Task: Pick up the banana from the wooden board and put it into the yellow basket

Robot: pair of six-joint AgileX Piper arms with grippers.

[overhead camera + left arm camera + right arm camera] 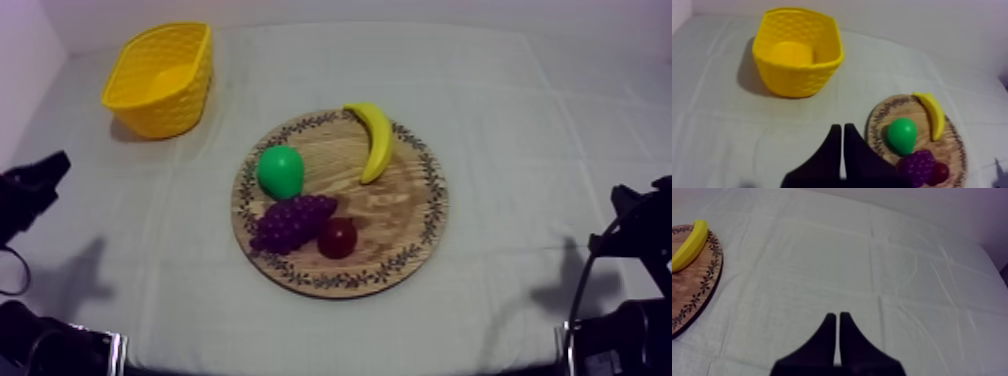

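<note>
- Where the top view's left edge cuts in, the left arm (pixel 28 192) sits low at its own side as a black shape, well apart from the fruit.
- The left pincer (pixel 843 128) is narrow: its two black fingers lie together as a wedge with nothing between them. It points over bare cloth between the yellow basket (pixel 160 80) and the near rim of the round wooden board (pixel 395 215).
- The yellow basket stands upright at the far left of the surface (pixel 520 120), its mouth facing up, well apart from the board.
- The board lies flat in the middle of the surface, with a leafy pattern running round its rim.
- On the board's left part stands a green pear (pixel 281 171), near the rim.
- Just in front of the pear lies a purple bunch of grapes (pixel 290 222). I cannot tell whether the two touch.
- A small red fruit (pixel 338 237) sits right against the grapes' right side.
- The banana (pixel 373 140) lies on the far right part of the board. It is curved, with one end at the far rim and the other pointing toward the board's middle. It is clear of the pear, and neither pincer touches it.
- The right pincer (pixel 837 316) is narrow too, its fingers together as a wedge and holding nothing. It sits over bare cloth, well to the right of the board's rim and the banana's end.
- The right arm (pixel 640 235) is a black shape low at the right edge of the top view.
</note>
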